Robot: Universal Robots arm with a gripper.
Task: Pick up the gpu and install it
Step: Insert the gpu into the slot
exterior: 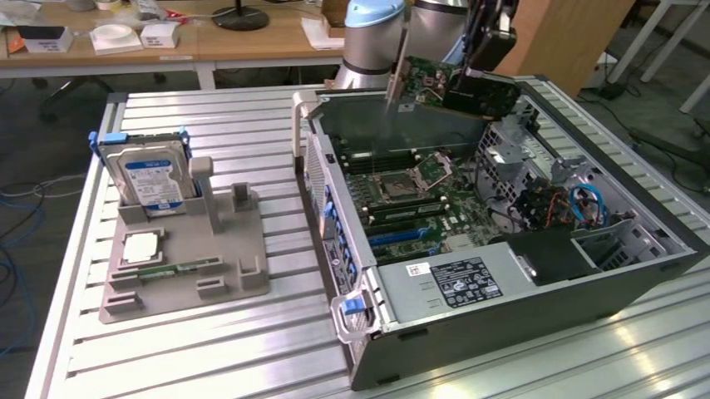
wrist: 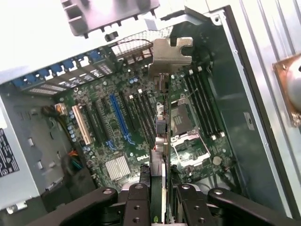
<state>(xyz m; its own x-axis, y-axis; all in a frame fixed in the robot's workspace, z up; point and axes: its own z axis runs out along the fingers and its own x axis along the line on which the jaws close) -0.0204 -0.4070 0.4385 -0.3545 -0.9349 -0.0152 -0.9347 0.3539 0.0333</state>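
Observation:
The gpu [exterior: 427,83] is a green card with a black shroud and a metal end bracket [wrist: 169,52]. It hangs tilted above the far rim of the open computer case [exterior: 666,224]. My gripper [exterior: 475,76] is shut on it from above. In the wrist view the gpu [wrist: 161,117] is seen edge-on between the two black fingers [wrist: 141,188], and the gripper [wrist: 161,183] clamps its near end. Below it lies the motherboard [wrist: 131,122] with a blue slot [wrist: 120,115] and black slots. The card is in the air and touches no slot.
A grey holder [exterior: 183,249] on the exterior view's left carries a blue-labelled hard drive [exterior: 150,174], a processor [exterior: 141,247] and a small memory stick [exterior: 178,268]. Inside the case are a power supply [exterior: 455,283], a drive cage [exterior: 510,158] and blue cables [exterior: 583,204]. Desks stand behind.

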